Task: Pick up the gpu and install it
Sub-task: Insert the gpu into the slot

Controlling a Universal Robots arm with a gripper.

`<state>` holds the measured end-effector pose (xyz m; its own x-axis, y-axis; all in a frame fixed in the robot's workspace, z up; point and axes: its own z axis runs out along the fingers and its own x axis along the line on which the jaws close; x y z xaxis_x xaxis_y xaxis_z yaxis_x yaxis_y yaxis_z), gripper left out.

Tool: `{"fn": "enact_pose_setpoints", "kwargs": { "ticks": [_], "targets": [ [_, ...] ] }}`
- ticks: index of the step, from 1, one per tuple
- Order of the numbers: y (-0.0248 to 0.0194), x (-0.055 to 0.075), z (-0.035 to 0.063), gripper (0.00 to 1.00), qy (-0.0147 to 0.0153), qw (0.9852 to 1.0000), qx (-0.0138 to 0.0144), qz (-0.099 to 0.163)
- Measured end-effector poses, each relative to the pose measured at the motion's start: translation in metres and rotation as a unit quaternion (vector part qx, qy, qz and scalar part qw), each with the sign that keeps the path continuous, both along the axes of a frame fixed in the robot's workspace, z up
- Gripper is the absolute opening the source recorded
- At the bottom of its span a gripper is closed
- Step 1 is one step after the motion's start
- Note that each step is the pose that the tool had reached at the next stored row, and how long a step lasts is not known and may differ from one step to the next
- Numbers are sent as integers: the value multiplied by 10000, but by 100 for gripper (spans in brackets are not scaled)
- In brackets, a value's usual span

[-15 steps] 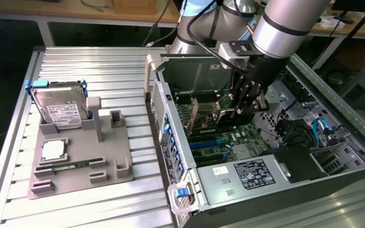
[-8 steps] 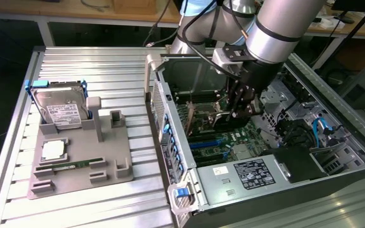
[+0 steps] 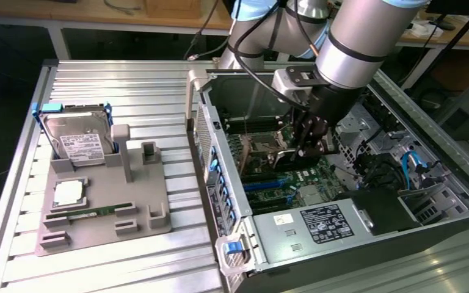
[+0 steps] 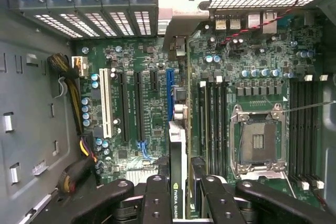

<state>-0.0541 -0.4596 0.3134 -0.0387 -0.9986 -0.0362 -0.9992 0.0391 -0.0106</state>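
Gpu (image 4: pixel 178 139) (edge-on), clamped in tool (image 4: pixel 180 174), over motherboard (image 4: pixel 140 103)

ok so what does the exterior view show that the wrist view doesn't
Exterior view adds the hard drive and memory stick in the grey holder beside the case. Wrist view adds the white slot and the gpu seen edge-on, clamped in the gripper. Both share the motherboard and empty CPU socket.

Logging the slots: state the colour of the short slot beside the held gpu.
Blue. The slot beside the gpu shows best in the wrist view.
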Motion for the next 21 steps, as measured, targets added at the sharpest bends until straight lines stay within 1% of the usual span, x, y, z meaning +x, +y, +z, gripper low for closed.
{"fn": "enact_pose_setpoints", "kwargs": {
  "ticks": [2, 4, 11, 21],
  "targets": [
    [0, 1, -7, 27, -21, 10000, 0, 1],
    [0, -8, -33, 27, -28, 10000, 0, 0],
    [-1, -78, -144, 27, -29, 10000, 0, 0],
    [-1, -150, -230, 27, -29, 10000, 1, 0]
  ]
}}
